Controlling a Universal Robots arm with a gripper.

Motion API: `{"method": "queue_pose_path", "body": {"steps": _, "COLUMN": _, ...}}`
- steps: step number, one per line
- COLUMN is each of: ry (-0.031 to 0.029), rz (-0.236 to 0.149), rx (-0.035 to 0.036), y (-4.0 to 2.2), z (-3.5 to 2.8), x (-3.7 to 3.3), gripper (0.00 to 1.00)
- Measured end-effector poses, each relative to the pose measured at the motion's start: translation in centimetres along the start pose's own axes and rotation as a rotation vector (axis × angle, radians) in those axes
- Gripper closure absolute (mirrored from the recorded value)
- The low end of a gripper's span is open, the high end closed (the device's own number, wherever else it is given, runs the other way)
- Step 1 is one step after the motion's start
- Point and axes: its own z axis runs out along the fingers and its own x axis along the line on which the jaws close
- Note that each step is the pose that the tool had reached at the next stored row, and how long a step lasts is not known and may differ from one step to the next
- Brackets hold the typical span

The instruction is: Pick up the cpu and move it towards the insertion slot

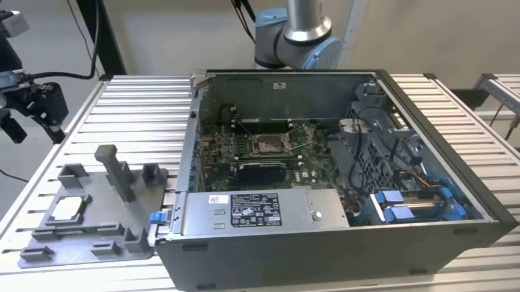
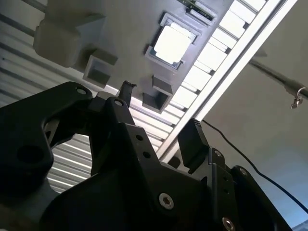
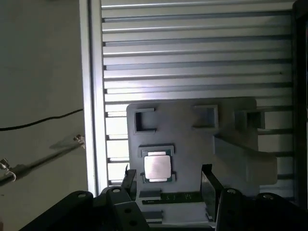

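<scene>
Locate the gripper [image 1: 34,128] in the exterior view at about 10 o'clock of the scene, beside the outer edge of the slatted aluminium table [image 1: 122,121], open and gripping nothing. Find the cpu [image 1: 69,208] lying flat, silvery face up, in a square recess of the grey fixture plate [image 1: 89,240], at about 8 o'clock from the insertion slot [image 1: 268,144] and well apart from it. Read the gripper as sitting between 11 and 12 o'clock from the cpu, apart from it. Note the tall upright post [image 1: 118,173] on the grey fixture plate, between 1 and 2 o'clock from the cpu. Find the insertion slot inside the open computer case [image 1: 341,249], on the green circuit board [image 1: 313,173], with a silvery metal frame around a tan centre. Note the black block [image 1: 262,173] just beside the slot at 6 o'clock, and the silver box with a white label [image 1: 252,210] further out along the same direction. Trace the arm [image 1: 296,33] rising behind the case at 12 o'clock. In the first wrist view, confirm the gripper [image 3: 168,179] with both fingers [image 3: 208,180] spread wide and the cpu [image 3: 157,167] showing beyond the gap, in its recess on the grey fixture plate [image 3: 192,125], touched by neither finger. In the second wrist view, confirm the same spread of the gripper [image 2: 159,115], with the cpu [image 2: 172,44] bright and square on the grey fixture plate [image 2: 134,29] past the fingertips [image 2: 192,137].
</scene>
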Motion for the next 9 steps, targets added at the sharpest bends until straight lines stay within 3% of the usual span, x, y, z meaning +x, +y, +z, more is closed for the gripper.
{"method": "queue_pose_path", "body": {"steps": 5, "ry": -0.0021, "rz": 0.000, "rx": 0.0004, "y": 0.01, "z": 0.25, "x": 0.06, "gripper": 0.00}}
{"method": "queue_pose_path", "body": {"steps": 9, "ry": -0.0083, "rz": -0.001, "rx": 0.0008, "y": 0.02, "z": 0.69, "x": 0.30, "gripper": 0.00}}
